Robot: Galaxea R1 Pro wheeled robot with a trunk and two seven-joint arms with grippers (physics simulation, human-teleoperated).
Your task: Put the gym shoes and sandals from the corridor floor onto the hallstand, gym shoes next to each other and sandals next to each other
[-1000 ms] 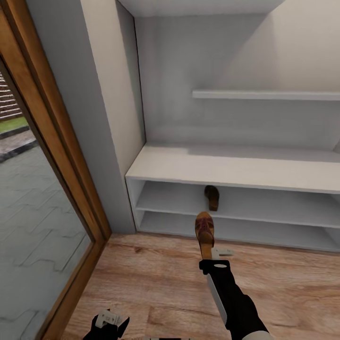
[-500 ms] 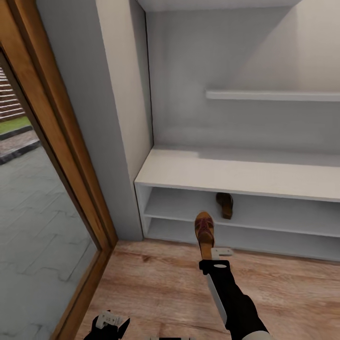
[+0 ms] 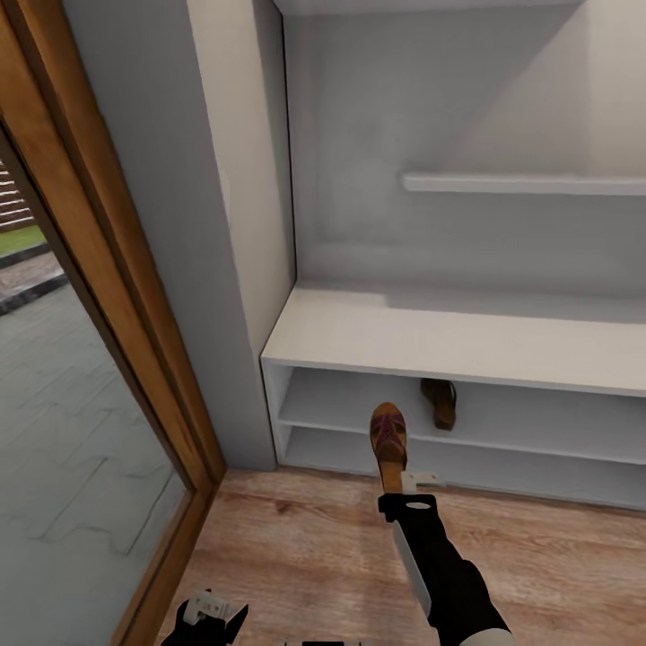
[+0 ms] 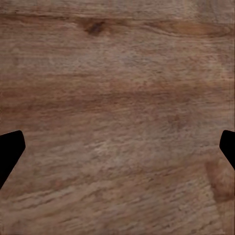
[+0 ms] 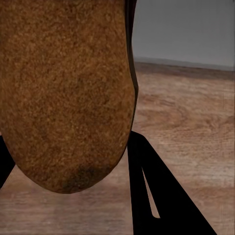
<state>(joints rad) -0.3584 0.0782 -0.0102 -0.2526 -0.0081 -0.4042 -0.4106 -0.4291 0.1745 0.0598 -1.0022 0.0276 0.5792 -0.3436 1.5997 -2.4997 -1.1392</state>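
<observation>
My right gripper (image 3: 397,484) is shut on the heel end of a brown sandal (image 3: 388,441), holding it out toward the pale hallstand (image 3: 449,336), level with its lower tiers. In the right wrist view the sandal's tan insole (image 5: 63,93) looms large between the dark fingers (image 5: 156,196). The other sandal (image 3: 440,400) lies on the hallstand's upper open tier, a little to the right of the held one. My left gripper (image 3: 208,617) hangs low at the picture's bottom edge; its wrist view has both fingertips (image 4: 10,149) far apart over bare corridor floor (image 4: 117,117), open and holding nothing.
A wooden door frame (image 3: 108,296) with a glass pane stands at the left, with a grey wall corner (image 3: 224,224) between it and the hallstand. A wall shelf (image 3: 520,184) juts out above the hallstand's flat top. Wood-plank floor (image 3: 296,547) lies in front.
The whole view has shifted, so the hallstand and the resting sandal sit further right and lower in the picture. The held sandal keeps its place relative to my right arm.
</observation>
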